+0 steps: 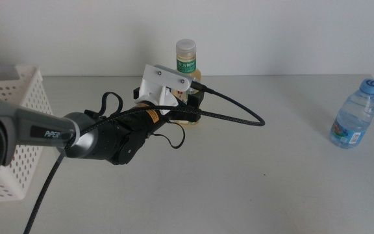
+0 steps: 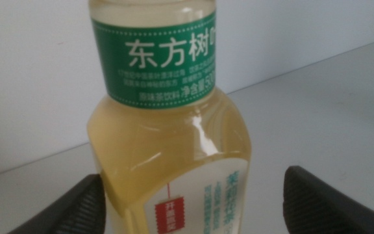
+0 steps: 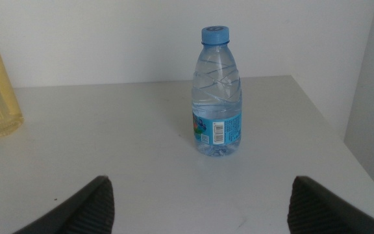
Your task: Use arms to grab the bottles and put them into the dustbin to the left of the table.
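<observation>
Pale-yellow tea bottle with a green-and-white label (image 2: 167, 130) fills the left wrist view, where the white characters on its label band can be read; the middle view shows its cap and neck above the white bracket of the black left arm (image 1: 102, 136). That middle view alone shows the white perforated plastic dustbin (image 1: 18, 123) at the left edge of the matte light-grey bench (image 1: 252, 182). The right wrist view shows the small clear water bottle with a blue cap (image 3: 217, 91) upright on the bench, well apart from the tea bottle, which appears at that picture's edge. A plain white wall stands behind the bench in every view.

The left gripper (image 2: 193, 208) has its dark jaws spread wide to either side of the tea bottle's body; one jaw lies just beside the bottle, the other stands clear of it. The right gripper (image 3: 200, 208) has its jaws released and wide apart, well above the bench, facing the water bottle and touching nothing.
</observation>
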Robot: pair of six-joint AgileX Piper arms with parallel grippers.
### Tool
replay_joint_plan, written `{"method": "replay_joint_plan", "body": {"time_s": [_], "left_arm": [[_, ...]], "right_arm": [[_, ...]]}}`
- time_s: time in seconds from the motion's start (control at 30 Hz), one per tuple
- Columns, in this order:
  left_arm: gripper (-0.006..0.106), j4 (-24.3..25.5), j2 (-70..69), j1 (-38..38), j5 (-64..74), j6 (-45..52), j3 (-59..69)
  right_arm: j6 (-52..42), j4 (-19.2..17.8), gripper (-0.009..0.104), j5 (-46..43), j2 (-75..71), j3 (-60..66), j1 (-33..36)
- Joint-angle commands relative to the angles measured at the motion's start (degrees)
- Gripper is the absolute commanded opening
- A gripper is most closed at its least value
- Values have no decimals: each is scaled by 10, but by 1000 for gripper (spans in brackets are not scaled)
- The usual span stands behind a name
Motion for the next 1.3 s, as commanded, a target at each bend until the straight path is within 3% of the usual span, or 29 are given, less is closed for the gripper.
{"method": "replay_joint_plan", "body": {"time_s": [0.0,0.27,0.37,0.47,0.63,0.8,1.07,1.27], "left_arm": [[94,-10,-17,-3,-39,-11,-32],[94,-29,33,-3,-38,-7,-96],[88,-42,49,-2,-40,17,-118],[71,-58,56,-2,-33,26,-130],[25,-52,27,-2,21,26,-130],[-1,-58,-47,-1,148,31,-130],[-2,-54,-180,7,380,42,-163],[-2,-65,-226,95,708,71,-295]], "right_arm": [[-5,-9,92,-40,-12,-5,-3],[-5,-9,92,-40,-12,-5,-3],[-5,-9,92,-40,-12,-5,-3],[-5,-9,92,-40,-12,-5,-3],[-5,-9,92,-40,-12,-5,-3],[-5,-9,92,-40,-12,-5,-3],[-5,-9,92,-40,-12,-5,-3],[-5,-9,92,-40,-12,-5,-3]]}}
